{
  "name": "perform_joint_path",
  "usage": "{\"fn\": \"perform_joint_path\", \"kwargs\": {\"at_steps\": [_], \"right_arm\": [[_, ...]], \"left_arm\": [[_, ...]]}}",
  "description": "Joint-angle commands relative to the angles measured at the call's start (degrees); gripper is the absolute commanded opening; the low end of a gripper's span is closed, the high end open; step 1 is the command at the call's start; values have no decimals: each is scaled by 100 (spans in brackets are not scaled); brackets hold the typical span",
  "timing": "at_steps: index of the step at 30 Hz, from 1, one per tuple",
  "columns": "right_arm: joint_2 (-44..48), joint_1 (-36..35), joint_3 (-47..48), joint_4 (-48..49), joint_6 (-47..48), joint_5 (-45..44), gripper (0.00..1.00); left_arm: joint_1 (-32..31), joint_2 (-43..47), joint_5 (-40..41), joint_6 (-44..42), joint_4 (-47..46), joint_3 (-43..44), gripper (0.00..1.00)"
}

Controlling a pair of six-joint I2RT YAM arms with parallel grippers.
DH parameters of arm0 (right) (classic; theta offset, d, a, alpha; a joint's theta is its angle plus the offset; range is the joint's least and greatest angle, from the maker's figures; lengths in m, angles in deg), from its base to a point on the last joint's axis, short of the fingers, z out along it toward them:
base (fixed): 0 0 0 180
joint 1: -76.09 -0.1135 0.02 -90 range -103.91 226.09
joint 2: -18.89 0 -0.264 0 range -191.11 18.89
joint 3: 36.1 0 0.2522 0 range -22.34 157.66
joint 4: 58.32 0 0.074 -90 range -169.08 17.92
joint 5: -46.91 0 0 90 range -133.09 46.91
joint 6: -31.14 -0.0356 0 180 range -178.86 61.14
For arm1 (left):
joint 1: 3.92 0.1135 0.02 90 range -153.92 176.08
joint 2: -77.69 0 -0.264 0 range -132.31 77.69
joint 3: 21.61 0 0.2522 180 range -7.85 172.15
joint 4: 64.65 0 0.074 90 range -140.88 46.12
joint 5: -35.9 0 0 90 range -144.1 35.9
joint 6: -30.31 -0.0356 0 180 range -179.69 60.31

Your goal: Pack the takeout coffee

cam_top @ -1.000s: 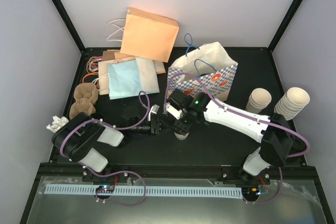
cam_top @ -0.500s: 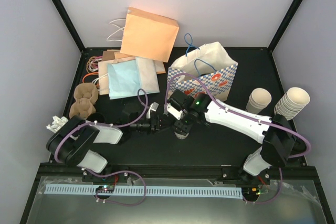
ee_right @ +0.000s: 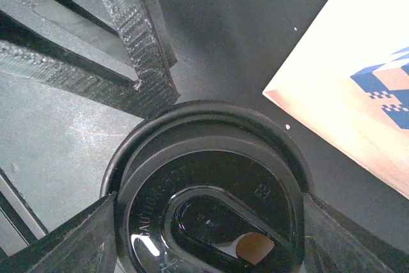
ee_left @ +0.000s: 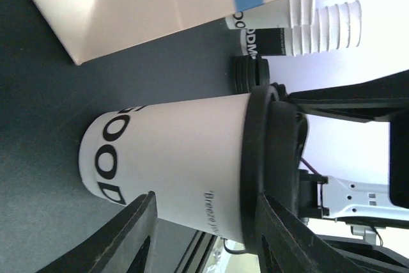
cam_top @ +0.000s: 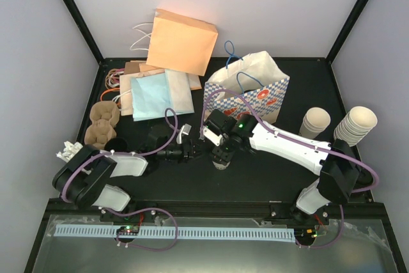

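Observation:
The takeout coffee (cam_top: 220,163) is a white paper cup with black lettering and a black lid, standing upright mid-table. It also shows in the left wrist view (ee_left: 179,151). My right gripper (cam_top: 222,153) comes down from above and is shut on the lid (ee_right: 211,209), one finger on each side of its rim. My left gripper (cam_top: 195,151) is open just left of the cup, and its fingers (ee_left: 137,234) do not touch the cup. The blue-checked paper bag (cam_top: 255,91) stands open just behind the cup.
Two stacks of paper cups (cam_top: 315,121) (cam_top: 358,123) stand at the right. Flat paper bags (cam_top: 153,94) and an orange bag (cam_top: 182,43) lie at the back left. Brown cup carriers (cam_top: 102,123) sit at the left edge. A small stack of black lids (ee_left: 249,73) sits beyond the cup.
My left arm has drawn back a little to the left, away from the cup. My right gripper and the cup have stayed in place.

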Motion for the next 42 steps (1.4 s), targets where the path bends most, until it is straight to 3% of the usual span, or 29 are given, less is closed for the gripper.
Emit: {"fn": "perform_joint_path", "kwargs": {"at_steps": [1,10,14,20,25,31,36,42], "right_arm": [[-120,-66,-159,-180,27,241,60],[-153,-64,-150,-197,18,235,60],[-131,-64,-158,-198,14,230,60],[-95,-64,-185,-182,17,218,60],[-101,-64,-185,-182,25,222,60],[-128,-68,-152,-192,23,224,60],[-146,-64,-150,-214,19,223,60],[-134,-64,-146,-221,19,227,60]], "left_arm": [[-22,-299,-103,-74,-99,148,45],[-77,-604,-118,203,-1003,-7,46],[-68,-127,99,82,-651,-28,46],[-60,542,562,-516,917,232,45],[-72,625,451,-545,927,313,46],[-200,-51,-139,-484,517,554,46],[-343,-304,-126,-475,445,660,46],[-333,-471,146,-691,908,674,35]]}}
